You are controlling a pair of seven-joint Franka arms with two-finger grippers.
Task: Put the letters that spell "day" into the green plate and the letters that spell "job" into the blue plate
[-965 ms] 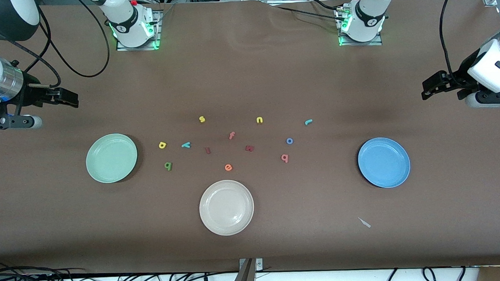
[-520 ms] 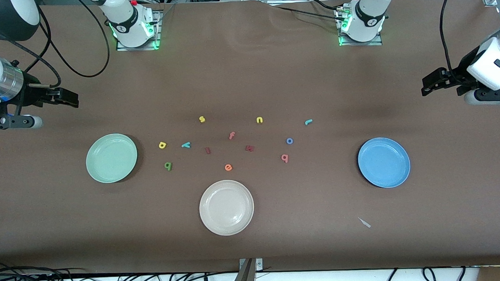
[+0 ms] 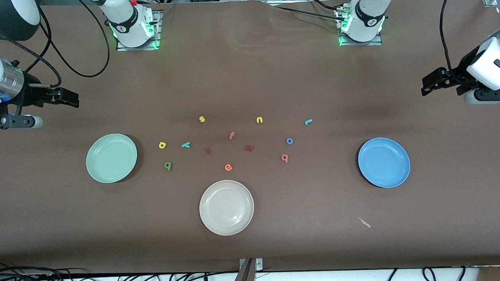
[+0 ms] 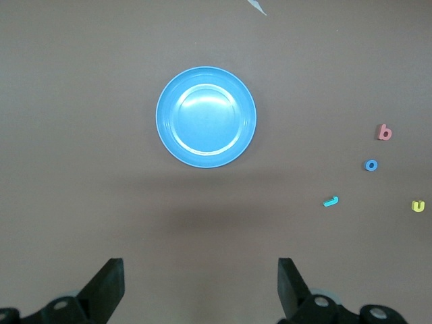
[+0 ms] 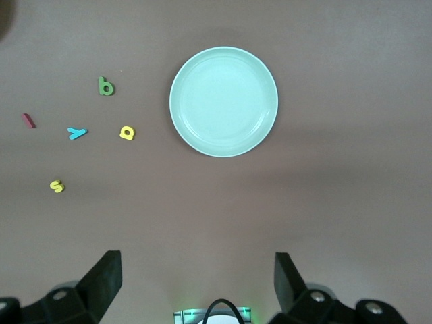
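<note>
dark red letters (image 3: 207,150) too dim to read.

A cream-white plate (image 3: 226,207) sits on the brown counter (image 3: 280,249); yellow s (image 3: 202,119), yellow n (image 3: 259,120), pink f (image 3: 231,135) and orange e (image 3: 228,167) lie scattered farther from the camera.

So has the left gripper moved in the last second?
Yes, slightly. The left gripper has drifted up the front view, away from the blue plate and toward the left arm's end.
</note>
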